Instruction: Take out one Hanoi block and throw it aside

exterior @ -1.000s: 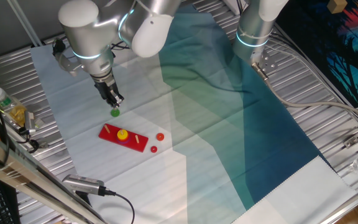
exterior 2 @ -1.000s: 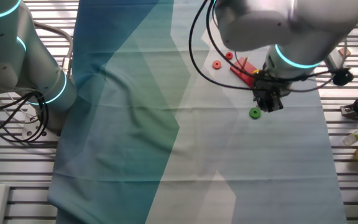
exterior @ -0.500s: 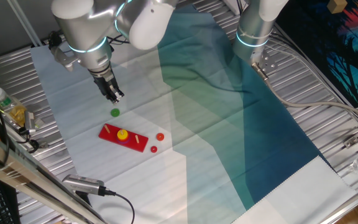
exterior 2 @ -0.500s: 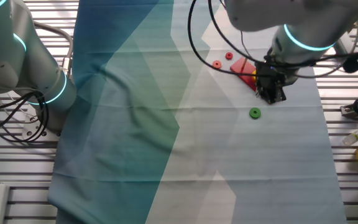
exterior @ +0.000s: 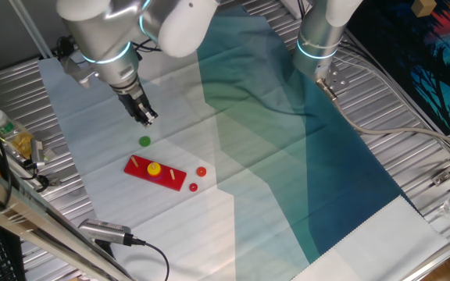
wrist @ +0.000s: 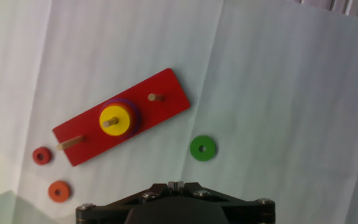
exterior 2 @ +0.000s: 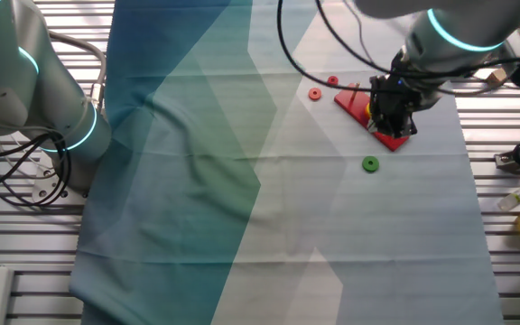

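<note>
One green disc (exterior: pixel 144 141) now lies loose on the tabletop cloth (exterior: pixel 92 109) beside the red base (exterior: pixel 155 172), while the hand (exterior: pixel 148 119), empty with fingers seemingly together, has risen clear since a second ago, so the throw-aside looks done.

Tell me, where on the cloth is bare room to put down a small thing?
Free: the pale cloth behind the green disc, and the wide blue part. Crowded: around the red board and the two red discs.
</note>
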Controlling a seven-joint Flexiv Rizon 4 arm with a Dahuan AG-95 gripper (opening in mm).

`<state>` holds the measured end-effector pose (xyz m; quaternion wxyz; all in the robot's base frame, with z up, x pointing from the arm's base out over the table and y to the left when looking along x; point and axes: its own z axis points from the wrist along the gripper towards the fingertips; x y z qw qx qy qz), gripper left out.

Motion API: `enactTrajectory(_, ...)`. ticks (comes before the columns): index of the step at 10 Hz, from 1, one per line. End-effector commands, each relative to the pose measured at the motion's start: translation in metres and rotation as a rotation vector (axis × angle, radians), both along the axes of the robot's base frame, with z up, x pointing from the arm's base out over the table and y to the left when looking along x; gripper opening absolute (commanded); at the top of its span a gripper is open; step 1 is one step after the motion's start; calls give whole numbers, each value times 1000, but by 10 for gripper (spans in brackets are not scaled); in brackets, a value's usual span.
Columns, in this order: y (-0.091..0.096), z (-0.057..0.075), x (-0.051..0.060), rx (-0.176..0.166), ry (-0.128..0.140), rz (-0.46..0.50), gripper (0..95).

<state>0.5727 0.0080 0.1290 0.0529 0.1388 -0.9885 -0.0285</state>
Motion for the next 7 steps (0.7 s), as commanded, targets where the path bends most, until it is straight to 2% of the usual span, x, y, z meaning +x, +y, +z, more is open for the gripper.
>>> enactTrajectory(1, 2, 6, -4, -2, 24, 4, 0)
enactTrajectory(4, 6, 17, -9, -7, 58, 3, 0)
enactTrajectory(7, 8, 21, -11, -5, 65, -6, 0)
